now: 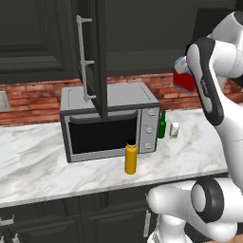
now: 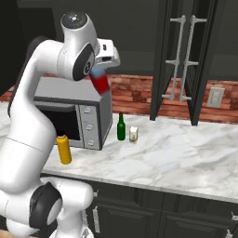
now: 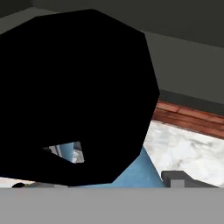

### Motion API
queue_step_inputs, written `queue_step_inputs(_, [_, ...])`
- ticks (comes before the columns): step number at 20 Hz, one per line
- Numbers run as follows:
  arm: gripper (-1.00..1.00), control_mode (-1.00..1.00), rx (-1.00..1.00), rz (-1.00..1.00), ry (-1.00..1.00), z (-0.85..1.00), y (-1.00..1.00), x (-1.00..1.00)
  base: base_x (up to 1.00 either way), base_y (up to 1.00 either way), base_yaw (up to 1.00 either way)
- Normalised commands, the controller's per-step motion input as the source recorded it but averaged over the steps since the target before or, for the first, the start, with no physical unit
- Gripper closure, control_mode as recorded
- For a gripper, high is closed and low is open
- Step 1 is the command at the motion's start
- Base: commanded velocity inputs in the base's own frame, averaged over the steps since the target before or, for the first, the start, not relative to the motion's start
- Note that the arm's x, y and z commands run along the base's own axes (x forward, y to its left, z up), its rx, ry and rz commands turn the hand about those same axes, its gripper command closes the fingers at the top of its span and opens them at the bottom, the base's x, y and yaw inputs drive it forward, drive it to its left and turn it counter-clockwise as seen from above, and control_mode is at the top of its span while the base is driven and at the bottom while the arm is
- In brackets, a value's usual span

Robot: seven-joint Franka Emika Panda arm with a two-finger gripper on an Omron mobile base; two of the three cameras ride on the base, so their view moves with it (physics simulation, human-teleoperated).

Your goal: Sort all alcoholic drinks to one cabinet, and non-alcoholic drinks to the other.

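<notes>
- The gripper (image 2: 103,69) is raised high above the marble bench (image 2: 186,158), in front of the microwave (image 2: 79,116) and to the right of it.
- Its jaws are closed on the flat-sided bottle (image 2: 99,83), blue above and red below, which hangs tilted beneath the hand, clear of the bench.
- In the left base view the same bottle (image 1: 182,78) shows against the brick wall (image 1: 33,99), partly behind the arm's dark forearm.
- In the hand view the bottle's black cap (image 3: 78,96) blocks most of the frame, with blue glass just below it; one dark fingertip (image 3: 181,178) sits at the lower right, and the other finger's contact is hard to make out.
- The slim dark-green bottle (image 2: 121,127) stands upright on the bench just beside the microwave's right side, toward the back edge.
- The small pale cream container (image 2: 134,135) stands just to the right of the green bottle, close but apparently not touching.
- The yellow-orange bottle (image 1: 131,158) with a black cap stands upright in front of the microwave, nearer the bench's front edge, just left of the control panel.
- An upper cabinet door (image 1: 92,57) stands open above the microwave, its silver handle facing the left base camera.
- Further dark cabinet doors (image 2: 186,60) hang open over the right part of the bench.
</notes>
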Motion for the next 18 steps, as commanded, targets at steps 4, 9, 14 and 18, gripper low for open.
queue_step_inputs(4, [1.0,-1.0,0.05,-0.05,-0.11,0.22,0.0,0.27,0.0,0.0,0.0])
queue_step_inputs(9, [1.0,-1.0,0.08,-0.09,-0.1,0.12,0.0,0.31,0.0,0.0,0.0])
queue_step_inputs(14, [1.0,-1.0,0.08,-0.12,-0.04,0.14,0.0,0.35,0.0,0.0,0.0])
queue_step_inputs(18, [1.0,-1.0,0.04,-0.14,0.0,0.11,0.0,0.38,0.0,0.0,0.0])
